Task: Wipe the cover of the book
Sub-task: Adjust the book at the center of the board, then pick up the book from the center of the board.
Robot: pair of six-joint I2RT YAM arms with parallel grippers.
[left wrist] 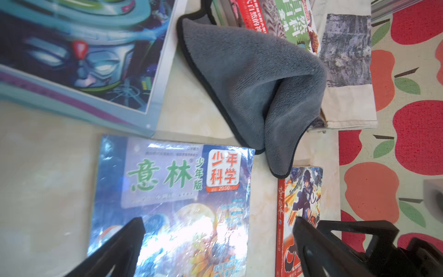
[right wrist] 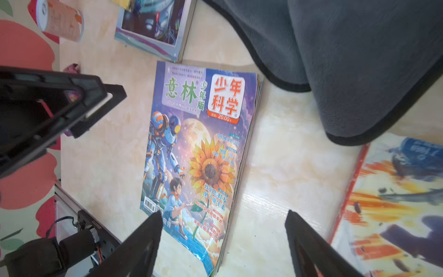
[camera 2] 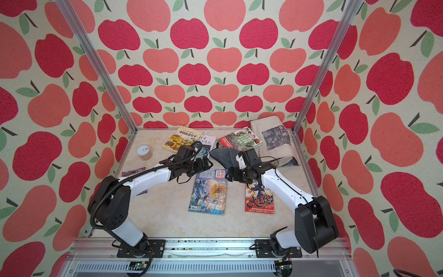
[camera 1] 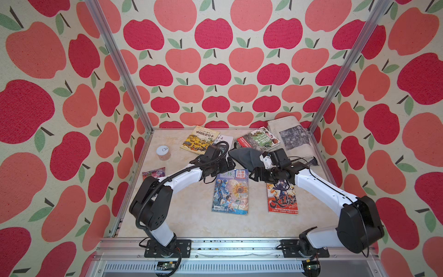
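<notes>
Cloth point(camera 1: 244, 156) heaped beside book point(camera 1: 230, 191) — comic point(camera 1: 282, 201) alongside.

Pretty clearly a robot test booth, not a home: apple-print walls point(camera 1: 215, 72) are framed by bare aluminium posts point(camera 1: 117, 62), a left arm point(camera 1: 182, 173) and right arm point(camera 1: 318, 184) are bolted to a metal rail point(camera 1: 227, 244), and a marble-look table point(camera 1: 191, 227) is boxed in.

Both top views look steeply down from high above the front edge of the bench point(camera 1: 191, 225), facing the back wall point(camera 1: 215, 72) and covering the full surface. The left wrist camera looks past the left tool point(left wrist: 218, 220), close above the sunflower magazine point(left wrist: 172, 191) and grey cloth point(left wrist: 251, 84). The right wrist camera looks past the right tool point(right wrist: 223, 213), equally close. All four views share the magazine and cloth.
</notes>
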